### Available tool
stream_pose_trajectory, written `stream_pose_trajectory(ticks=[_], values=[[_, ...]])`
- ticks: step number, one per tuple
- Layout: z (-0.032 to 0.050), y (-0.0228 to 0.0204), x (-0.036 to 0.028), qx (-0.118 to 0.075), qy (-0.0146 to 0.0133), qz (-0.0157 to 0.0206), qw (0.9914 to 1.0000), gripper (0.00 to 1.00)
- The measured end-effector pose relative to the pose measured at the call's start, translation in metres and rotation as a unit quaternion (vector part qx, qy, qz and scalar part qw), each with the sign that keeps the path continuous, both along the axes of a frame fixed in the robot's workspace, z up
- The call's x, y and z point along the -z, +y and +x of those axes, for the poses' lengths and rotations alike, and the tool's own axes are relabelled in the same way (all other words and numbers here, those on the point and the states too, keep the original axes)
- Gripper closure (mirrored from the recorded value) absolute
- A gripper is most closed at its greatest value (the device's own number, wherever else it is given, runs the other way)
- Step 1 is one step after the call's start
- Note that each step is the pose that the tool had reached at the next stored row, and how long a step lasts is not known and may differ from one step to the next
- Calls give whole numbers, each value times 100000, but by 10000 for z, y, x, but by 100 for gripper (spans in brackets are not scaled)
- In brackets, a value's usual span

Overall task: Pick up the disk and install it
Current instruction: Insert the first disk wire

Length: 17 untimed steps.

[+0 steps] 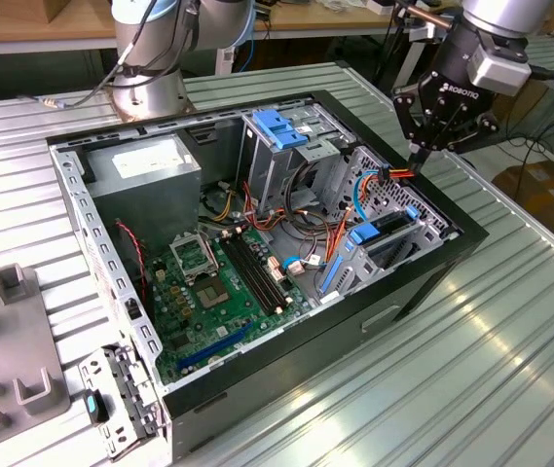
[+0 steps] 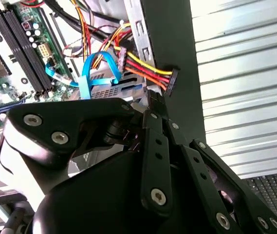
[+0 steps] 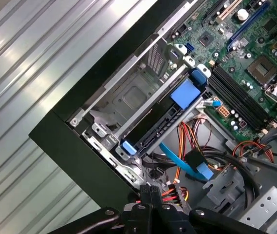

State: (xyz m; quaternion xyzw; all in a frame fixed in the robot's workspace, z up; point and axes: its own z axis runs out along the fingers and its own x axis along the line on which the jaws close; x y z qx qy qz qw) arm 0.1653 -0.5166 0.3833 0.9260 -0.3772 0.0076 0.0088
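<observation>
Jaws pinching black ribbed power connector (image 2: pixel 172 78), disk (image 1: pixel 389 232) slotted

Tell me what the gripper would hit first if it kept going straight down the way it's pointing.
Most likely the black connector on the bundle of red, yellow and orange wires, just under the gripper at the black computer case's edge. Depth is unclear, so contact can't be judged.

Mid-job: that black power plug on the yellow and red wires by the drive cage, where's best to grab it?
Probably the black plug body itself, pinched across its broad flat faces, coming from above and crosswise to the wires. The wires bend and look to give no firm hold.
</observation>
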Motion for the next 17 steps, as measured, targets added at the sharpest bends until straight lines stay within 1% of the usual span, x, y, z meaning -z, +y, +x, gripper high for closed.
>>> stream_pose_trajectory(ticks=[1,2,3,6,9,10,12,14,15,17], values=[[35,28,16,-179,1,1,100000,89],[50,43,21,-292,1,-1,100000,89],[64,58,25,-390,2,3,99999,82],[99,97,35,-767,2,0,99997,82],[109,105,48,-2042,-12,2,99979,82],[112,106,53,-2882,-90,-4,99958,75],[112,105,57,-4111,-335,-11,99915,75],[112,105,61,-5557,-720,-6,99843,75],[113,106,65,-7440,-812,-12,99720,75],[112,105,75,-9331,-859,8,99560,75]])
